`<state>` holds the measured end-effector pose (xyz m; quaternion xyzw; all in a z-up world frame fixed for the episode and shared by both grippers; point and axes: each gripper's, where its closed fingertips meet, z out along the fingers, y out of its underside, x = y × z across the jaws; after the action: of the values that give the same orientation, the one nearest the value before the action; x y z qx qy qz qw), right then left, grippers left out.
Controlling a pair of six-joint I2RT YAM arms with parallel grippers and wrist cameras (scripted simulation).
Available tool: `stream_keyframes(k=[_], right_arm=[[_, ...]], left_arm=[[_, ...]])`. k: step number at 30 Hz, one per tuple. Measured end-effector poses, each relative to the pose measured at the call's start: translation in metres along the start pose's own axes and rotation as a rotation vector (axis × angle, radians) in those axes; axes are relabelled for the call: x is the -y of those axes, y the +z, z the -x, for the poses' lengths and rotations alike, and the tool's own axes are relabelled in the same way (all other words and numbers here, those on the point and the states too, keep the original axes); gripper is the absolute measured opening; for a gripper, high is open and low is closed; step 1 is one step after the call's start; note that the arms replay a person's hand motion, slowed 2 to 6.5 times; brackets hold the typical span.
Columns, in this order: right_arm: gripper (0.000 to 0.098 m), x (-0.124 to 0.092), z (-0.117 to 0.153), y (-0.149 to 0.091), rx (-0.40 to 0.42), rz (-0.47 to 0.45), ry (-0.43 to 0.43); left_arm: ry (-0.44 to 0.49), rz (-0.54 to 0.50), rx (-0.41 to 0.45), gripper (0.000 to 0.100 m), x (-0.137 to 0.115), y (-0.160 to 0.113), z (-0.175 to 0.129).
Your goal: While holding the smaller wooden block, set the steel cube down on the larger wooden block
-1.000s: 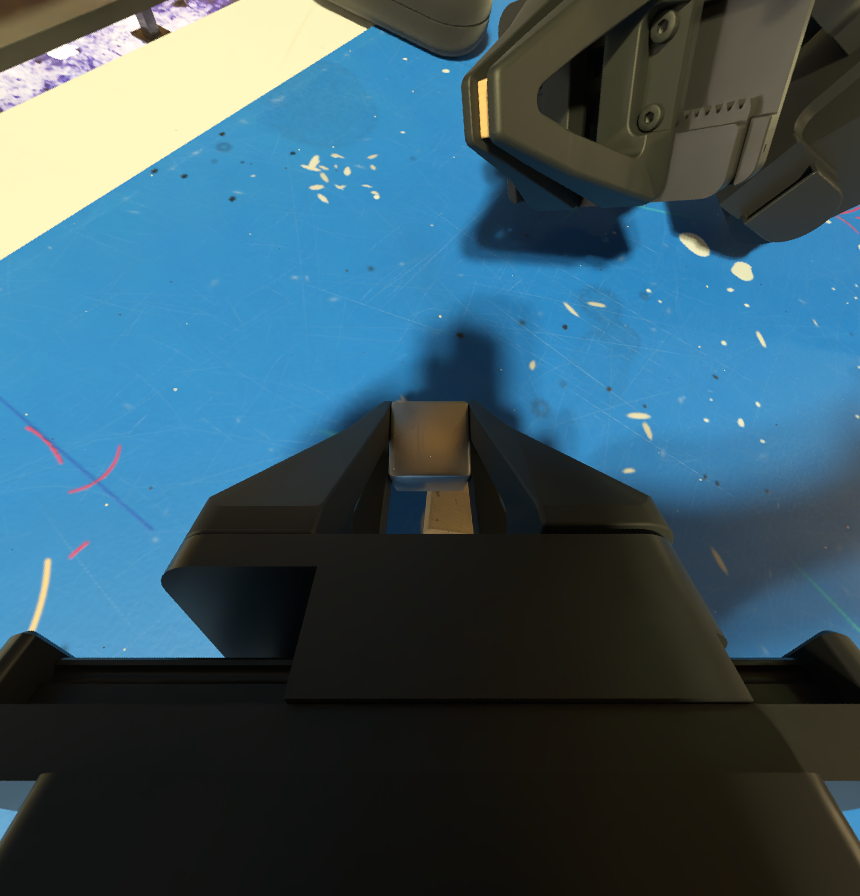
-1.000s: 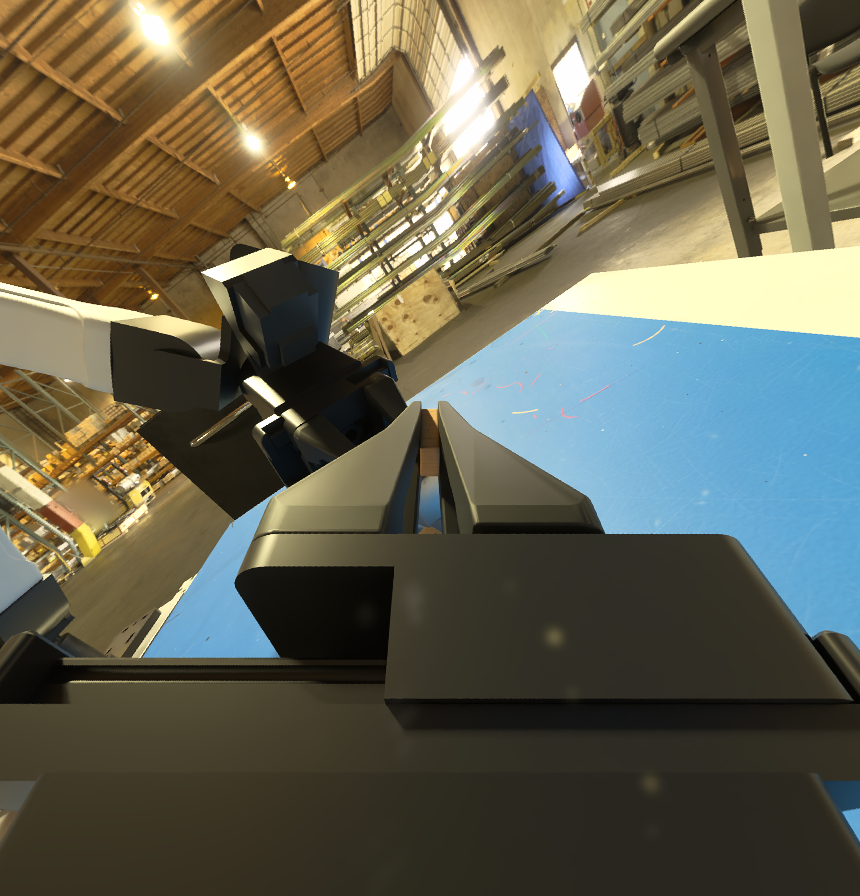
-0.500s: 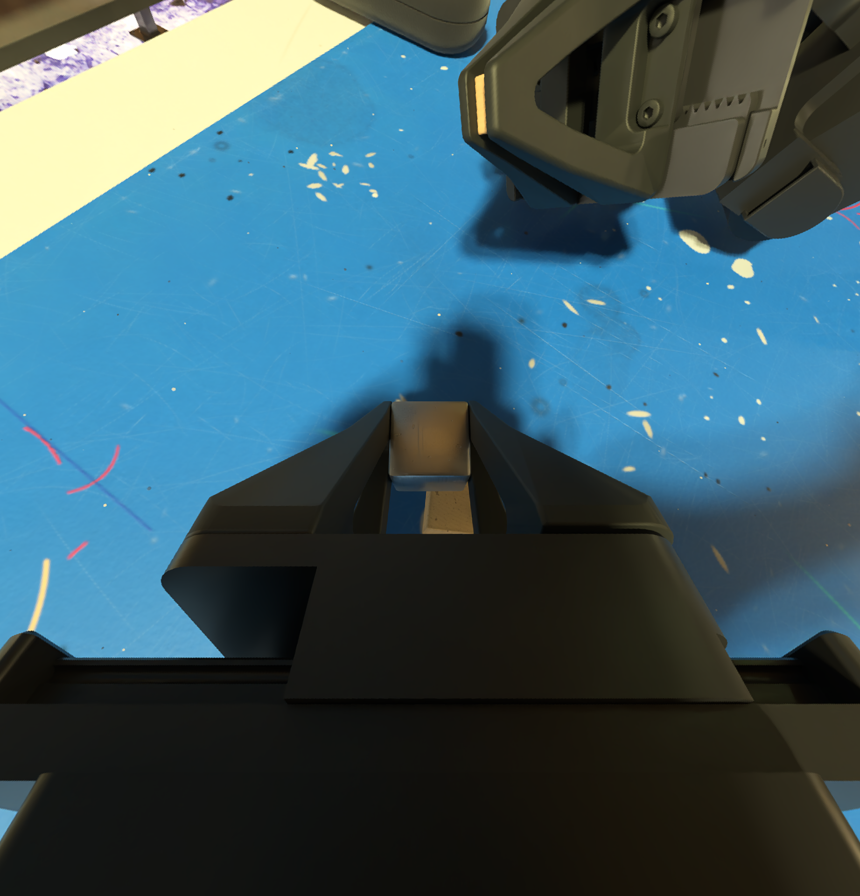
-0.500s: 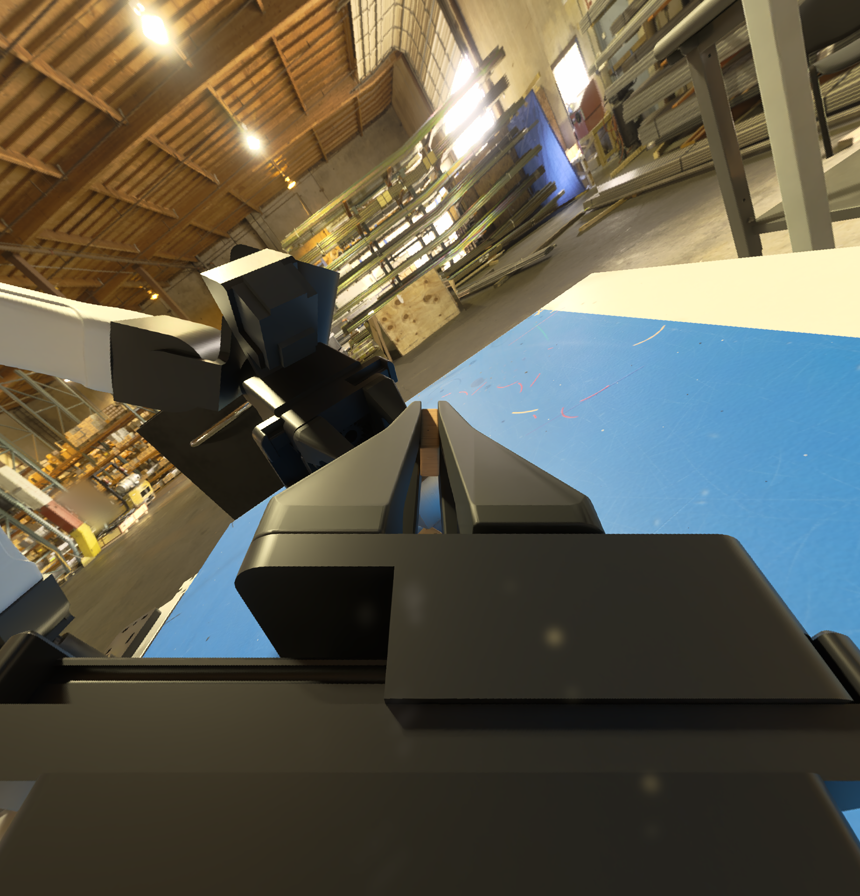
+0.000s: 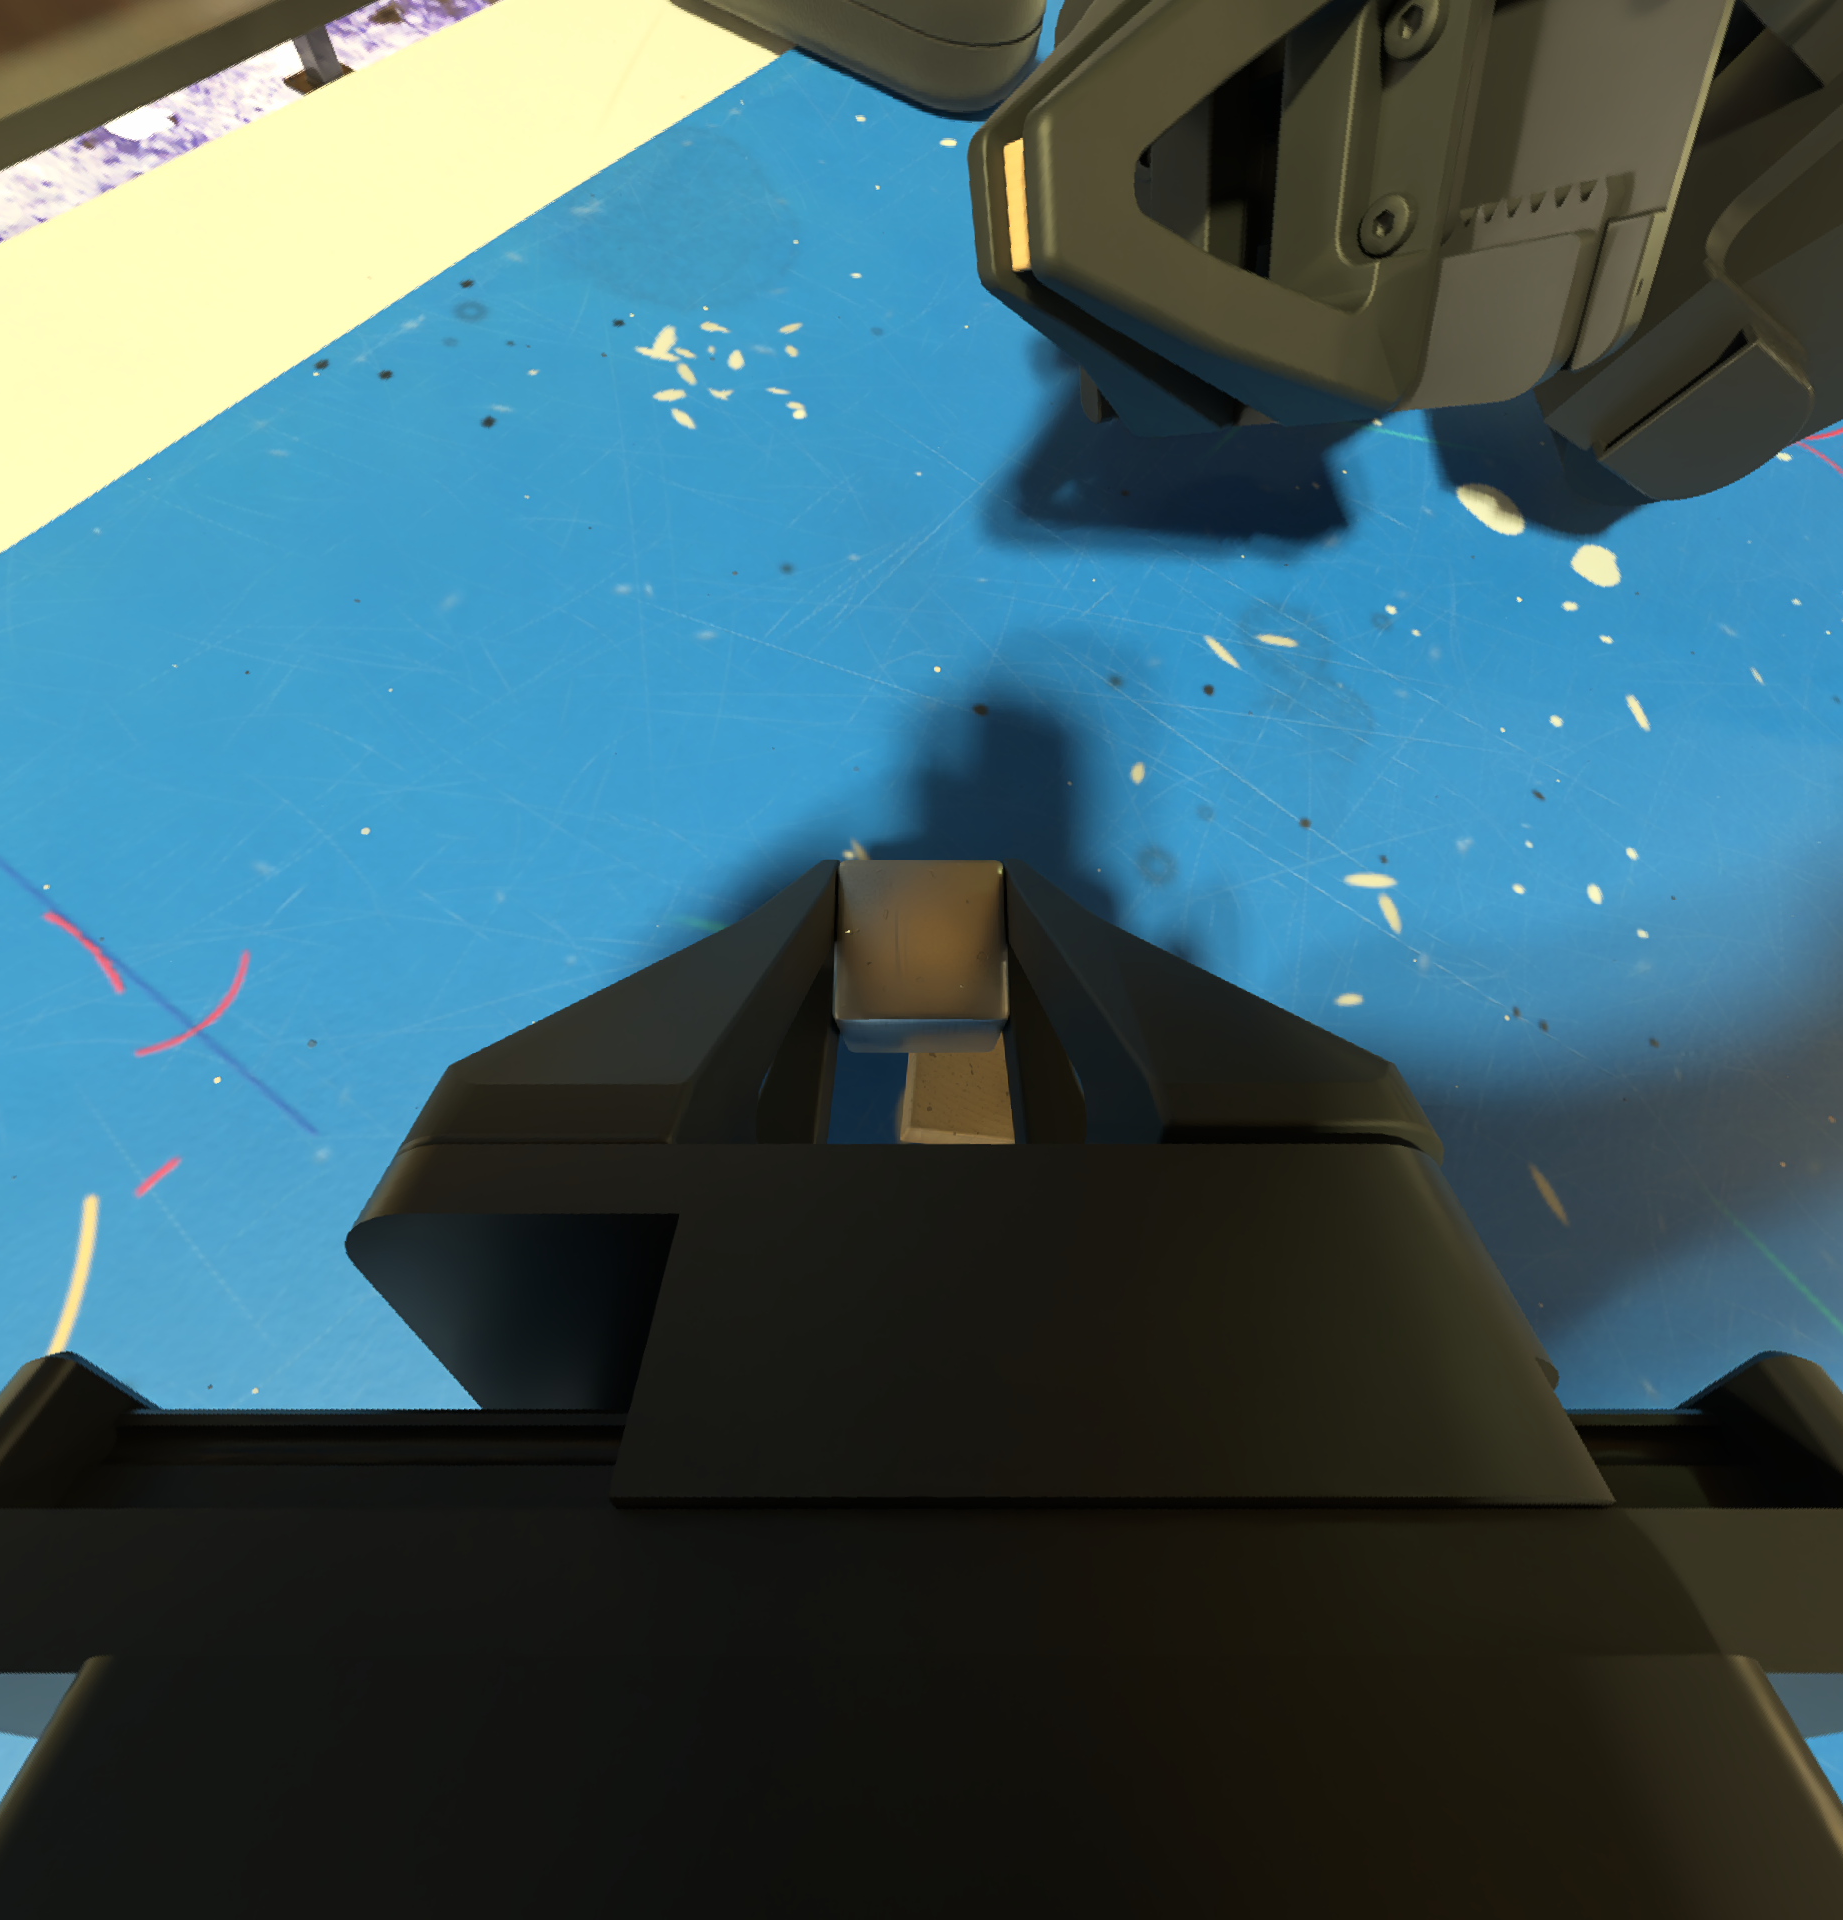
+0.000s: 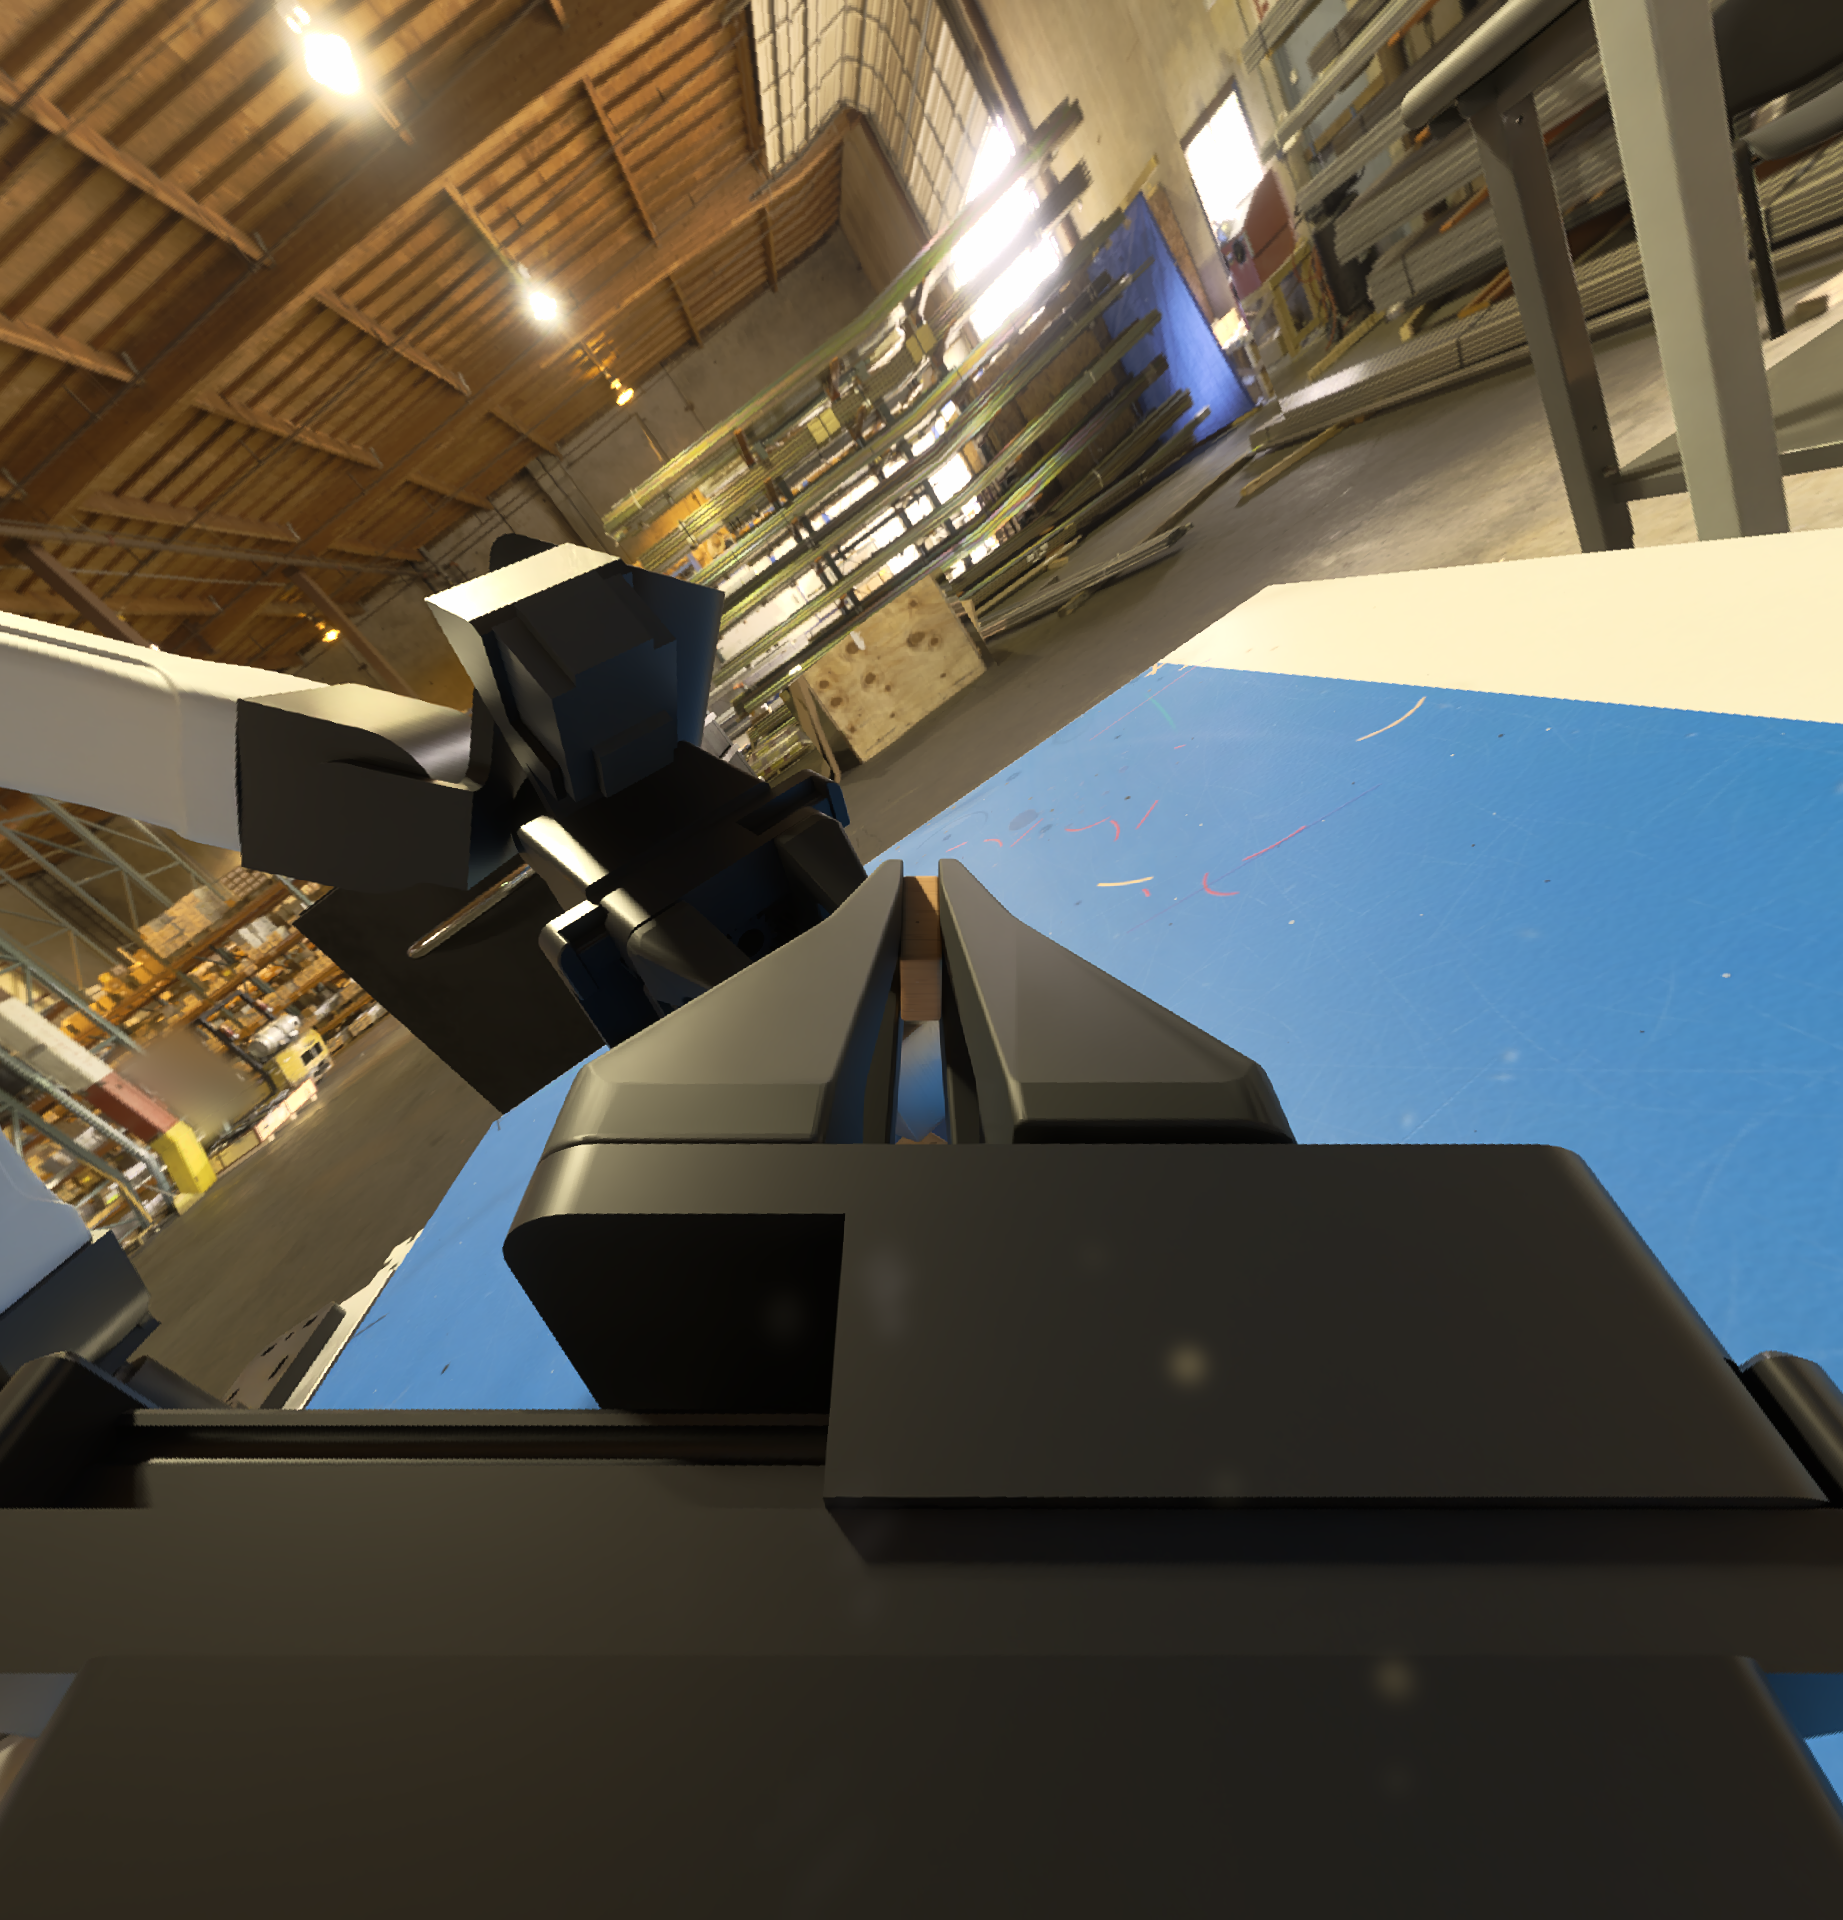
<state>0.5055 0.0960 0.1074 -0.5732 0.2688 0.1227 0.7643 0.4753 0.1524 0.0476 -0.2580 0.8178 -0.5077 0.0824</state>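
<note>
The steel cube [image 5: 919, 951] was clamped between the left gripper [image 5: 921, 935] fingertips, above the blue mat [image 5: 481, 675]; the larger wooden block [image 5: 958, 1096] was glimpsed just behind it. The smaller wooden block [image 6: 921, 951] was pinched in the nearly closed right gripper [image 6: 921, 935].

steel cube [image 5: 919, 951] claw-held, small wood block [image 6: 921, 948] pinched
</note>
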Motion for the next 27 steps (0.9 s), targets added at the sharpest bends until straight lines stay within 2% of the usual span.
stream_keyframes(k=[27], right_arm=[[0.0055,-0.0001,-0.0001,0.0000,0.000,0.000,0.004]], left_arm=[[0.031,-0.005,0.001,0.025,-0.0006,0.0030,-0.0034]])
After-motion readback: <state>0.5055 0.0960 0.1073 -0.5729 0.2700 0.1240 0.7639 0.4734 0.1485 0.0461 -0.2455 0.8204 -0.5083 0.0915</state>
